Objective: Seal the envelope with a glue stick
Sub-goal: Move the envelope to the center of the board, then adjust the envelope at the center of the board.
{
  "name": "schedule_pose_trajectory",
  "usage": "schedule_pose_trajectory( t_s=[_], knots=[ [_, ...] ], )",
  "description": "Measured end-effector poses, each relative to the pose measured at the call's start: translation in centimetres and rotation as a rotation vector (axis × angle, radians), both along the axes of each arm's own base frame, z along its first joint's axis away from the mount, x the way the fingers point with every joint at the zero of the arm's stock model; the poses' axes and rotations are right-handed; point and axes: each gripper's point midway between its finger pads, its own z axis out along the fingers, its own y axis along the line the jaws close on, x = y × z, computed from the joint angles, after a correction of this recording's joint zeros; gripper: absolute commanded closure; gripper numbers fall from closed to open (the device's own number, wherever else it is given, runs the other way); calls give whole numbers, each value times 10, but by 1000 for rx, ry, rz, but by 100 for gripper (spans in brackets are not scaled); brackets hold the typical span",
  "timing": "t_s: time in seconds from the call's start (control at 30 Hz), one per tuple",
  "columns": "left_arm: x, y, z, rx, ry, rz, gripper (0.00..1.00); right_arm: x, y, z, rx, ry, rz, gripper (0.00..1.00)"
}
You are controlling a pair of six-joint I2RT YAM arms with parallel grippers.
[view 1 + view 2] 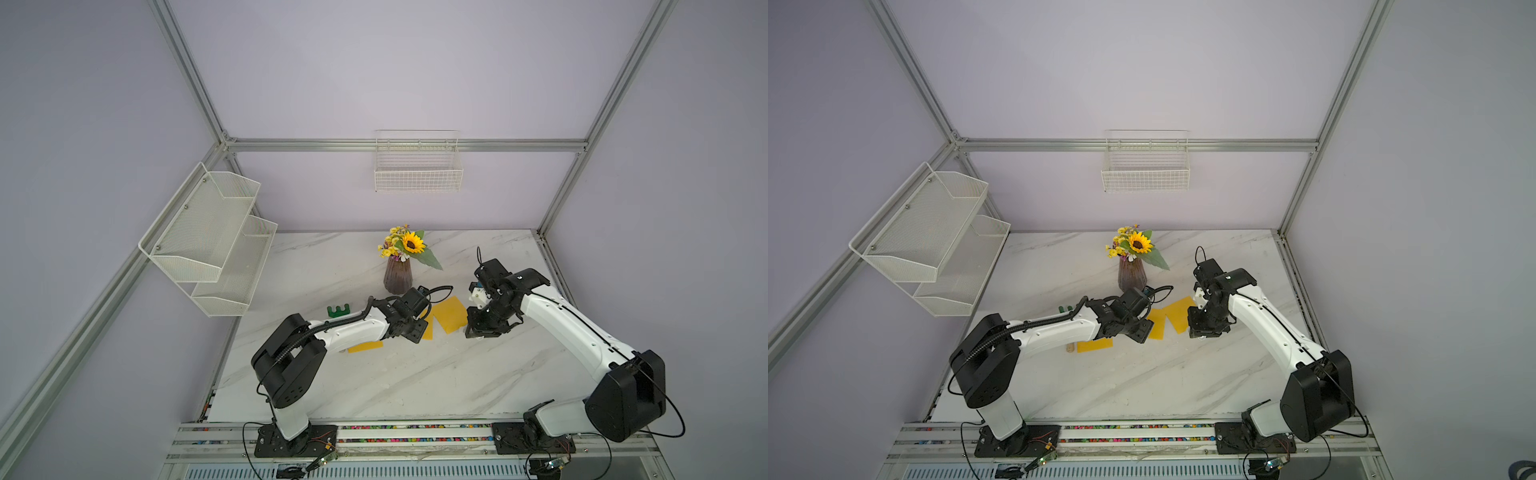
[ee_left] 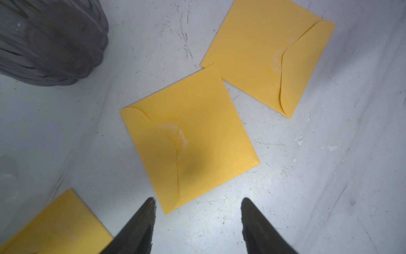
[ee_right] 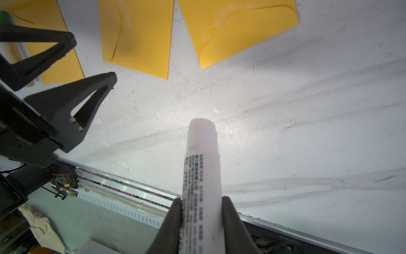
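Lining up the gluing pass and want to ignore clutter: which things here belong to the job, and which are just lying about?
Job:
- glue stick, held in the right gripper
- left gripper, open
- three yellow envelopes, lying flat

Lying about:
- vase of flowers
- green toy rake
- wire basket and mesh shelf on the walls

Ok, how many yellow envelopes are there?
3: first envelope before the left gripper, second envelope toward the right gripper, third envelope partly under the left arm. More may be hidden.
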Motion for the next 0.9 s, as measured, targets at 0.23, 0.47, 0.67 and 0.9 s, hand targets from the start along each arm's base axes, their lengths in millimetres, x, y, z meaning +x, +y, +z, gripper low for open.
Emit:
schedule_pose_trajectory(
  t_s=[0.23, 0.47, 0.67, 0.9],
  knots=[
    [-14, 62, -20, 62, 55, 143, 30, 0, 0, 0, 0, 0, 1, 100],
    [-47, 111, -41, 99, 133, 251, 27, 0, 0, 0, 2, -1, 6, 100],
    [-49, 127, -54, 118, 185, 311, 27, 0, 0, 0, 3, -1, 6, 100],
    [-55, 120, -60, 72, 250, 299, 28, 0, 0, 0, 4, -1, 6, 100]
  ],
)
